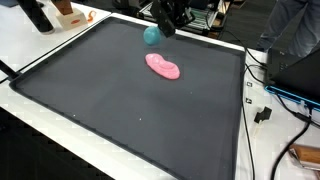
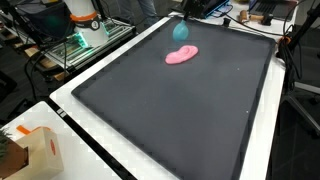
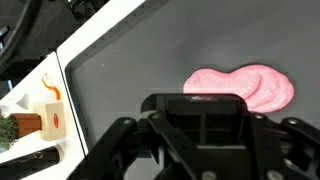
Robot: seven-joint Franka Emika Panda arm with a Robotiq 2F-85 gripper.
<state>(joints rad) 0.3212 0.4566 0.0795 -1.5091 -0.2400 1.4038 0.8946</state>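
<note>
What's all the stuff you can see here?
Ball: 1, teal, over the mat's far edge, held in the hand.
Blob: 1, pink, on the mat near the ball.
Mat: 1, black, covering most of the table.
Table: 1, white, under the mat.
Box: 1, orange and white, on the table beside a mat corner.
Hand: 1, black, over the mat's far edge; closed on the ball.

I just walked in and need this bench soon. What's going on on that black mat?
The robot arm's gripper hangs over the far edge of the black mat, right at a teal object. It is holding it up above the mat. A pink lump lies flat on the mat a little nearer the middle, untouched.
</note>
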